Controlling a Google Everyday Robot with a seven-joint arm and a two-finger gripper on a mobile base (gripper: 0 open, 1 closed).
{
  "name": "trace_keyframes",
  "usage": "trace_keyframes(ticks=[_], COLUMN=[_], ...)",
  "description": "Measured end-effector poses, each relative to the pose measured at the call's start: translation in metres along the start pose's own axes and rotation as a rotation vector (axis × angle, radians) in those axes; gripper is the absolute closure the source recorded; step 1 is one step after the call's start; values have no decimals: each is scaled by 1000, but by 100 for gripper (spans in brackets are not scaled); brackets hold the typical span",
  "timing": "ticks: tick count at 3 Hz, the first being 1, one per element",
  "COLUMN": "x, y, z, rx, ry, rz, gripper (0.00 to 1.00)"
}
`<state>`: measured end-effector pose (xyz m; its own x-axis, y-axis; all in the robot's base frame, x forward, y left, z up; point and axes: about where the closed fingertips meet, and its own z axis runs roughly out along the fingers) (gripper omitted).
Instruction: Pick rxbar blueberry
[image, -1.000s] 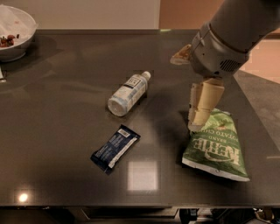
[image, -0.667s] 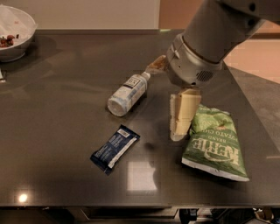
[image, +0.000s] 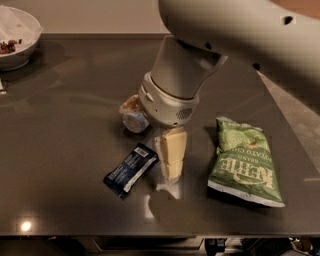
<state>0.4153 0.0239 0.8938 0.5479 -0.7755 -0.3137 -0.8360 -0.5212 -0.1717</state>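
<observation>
Camera view: navy rxbar (image: 131, 169) beside pincer (image: 171, 170)

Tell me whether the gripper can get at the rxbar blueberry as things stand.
Probably yes. The gripper hangs close beside the rxbar blueberry, nothing lies between them, and the chip bag lies on the gripper's other side.

Navy rxbar blueberry (image: 131, 169), white-labelled, lies flat and diagonal; gripper (image: 170, 161) just beside its upper end
</observation>
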Motion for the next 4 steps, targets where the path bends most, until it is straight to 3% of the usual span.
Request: trace_keyframes(ticks=[2,3,4], x=[-14,-9,-2], y=[-4,-6,-5], z=[58,72,80], rx=[-125,-155,-189], ry=[72,91,106], rz=[-161,-193,-216], gripper=[0,0,19])
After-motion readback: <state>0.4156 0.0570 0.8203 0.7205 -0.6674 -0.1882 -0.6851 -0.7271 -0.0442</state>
